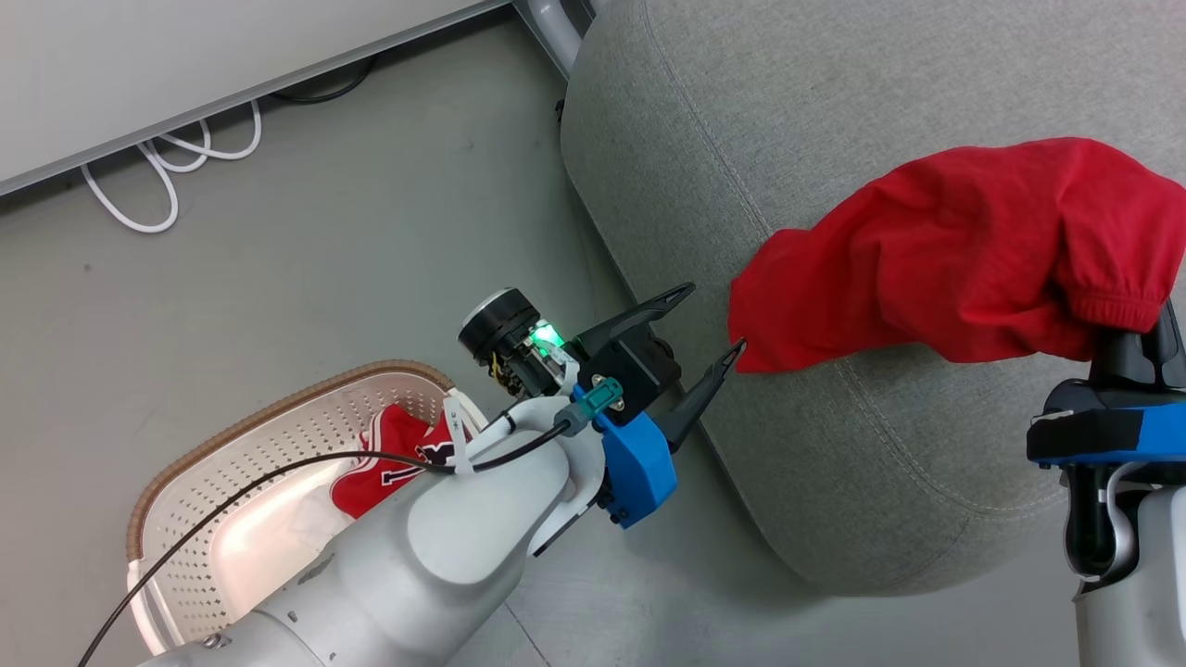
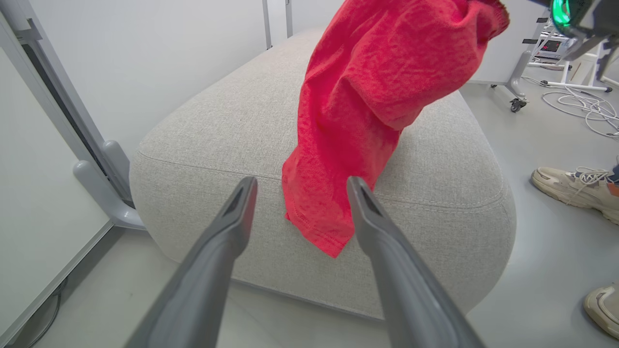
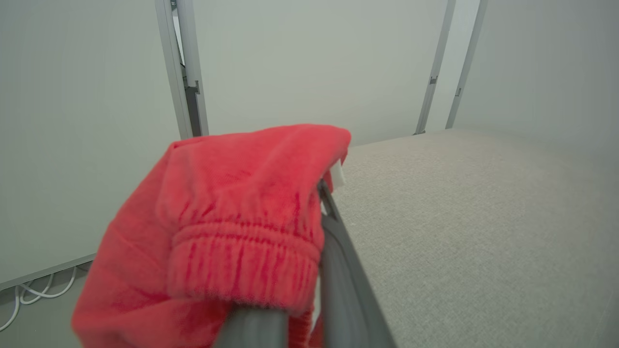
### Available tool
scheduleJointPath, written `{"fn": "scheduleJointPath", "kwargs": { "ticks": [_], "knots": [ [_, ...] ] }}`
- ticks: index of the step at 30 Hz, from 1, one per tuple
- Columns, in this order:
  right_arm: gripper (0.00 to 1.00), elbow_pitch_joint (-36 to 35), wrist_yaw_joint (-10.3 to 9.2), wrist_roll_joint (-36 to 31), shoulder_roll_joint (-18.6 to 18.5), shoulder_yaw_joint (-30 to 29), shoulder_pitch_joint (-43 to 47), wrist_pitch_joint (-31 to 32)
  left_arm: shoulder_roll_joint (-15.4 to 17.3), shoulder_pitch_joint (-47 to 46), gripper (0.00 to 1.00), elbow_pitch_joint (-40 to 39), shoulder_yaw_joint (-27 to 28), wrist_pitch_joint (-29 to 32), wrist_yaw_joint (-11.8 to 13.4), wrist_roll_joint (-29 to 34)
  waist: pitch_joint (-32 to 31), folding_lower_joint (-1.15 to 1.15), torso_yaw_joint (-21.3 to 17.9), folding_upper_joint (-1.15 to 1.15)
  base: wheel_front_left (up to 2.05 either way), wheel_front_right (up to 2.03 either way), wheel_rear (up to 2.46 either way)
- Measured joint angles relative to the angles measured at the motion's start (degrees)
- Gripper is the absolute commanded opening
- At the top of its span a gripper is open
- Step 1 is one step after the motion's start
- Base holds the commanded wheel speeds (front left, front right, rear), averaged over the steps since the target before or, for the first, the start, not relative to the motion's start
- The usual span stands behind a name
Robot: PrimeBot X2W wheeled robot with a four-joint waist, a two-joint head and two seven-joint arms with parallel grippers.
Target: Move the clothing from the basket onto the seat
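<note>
The plain red cloth (image 1: 964,241) hangs over the grey seat (image 1: 741,139), bunched over my right gripper (image 1: 1135,338), which is shut on its elastic hem (image 3: 242,251). One right finger (image 3: 341,275) shows beside the hem. The cloth's lower corner (image 2: 324,227) trails down to the seat's front edge (image 2: 435,203). My left gripper (image 1: 715,318) is open, its tips right at that corner, and the cloth is seen between its fingers (image 2: 239,203). The red jersey (image 1: 389,454) lies in the cream basket (image 1: 278,417) at the lower left, partly hidden by my left arm.
White cables (image 1: 167,176) lie on the floor by the wall at the back left. A person's pale shoes (image 2: 575,186) stand on the floor to the right of the seat. Metal frame legs (image 2: 101,179) stand close to the seat's far side.
</note>
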Motion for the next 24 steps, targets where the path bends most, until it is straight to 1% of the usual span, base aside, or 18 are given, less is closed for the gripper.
{"fn": "scheduleJointPath", "kwargs": {
  "ticks": [6, 13, 17, 24],
  "knots": [
    [0.00, -0.1, 0.00, -0.1, 0.2, 0.3, -0.1, 0.0, -0.1, -0.5, 1.00, 0.0, -0.3, 0.0, -0.1, 0.0, 0.4, 0.00, 0.2, 0.00, 0.00, 0.00, 0.00],
    [0.00, -1.7, 0.00, 0.0, -3.4, -0.1, -5.1, 0.0, 0.1, -2.0, 1.00, -0.5, -0.3, -0.1, 0.1, 0.2, 2.1, 0.00, 0.8, 0.00, 0.00, 0.00, 0.00],
    [0.00, -3.2, 0.00, 1.2, -7.6, -2.7, -10.2, 0.0, 0.5, -3.7, 1.00, -1.8, -0.2, -0.3, 0.5, 0.9, 4.3, 0.00, 1.6, 0.00, 0.00, 0.00, 0.00],
    [0.00, -4.1, 0.00, 4.0, -17.7, -8.7, -22.9, 0.0, 2.0, -8.8, 1.00, -5.1, 0.0, 0.4, 1.8, 3.0, 10.3, 0.00, 3.1, 0.00, 0.00, 0.00, 0.00]
  ]
}}
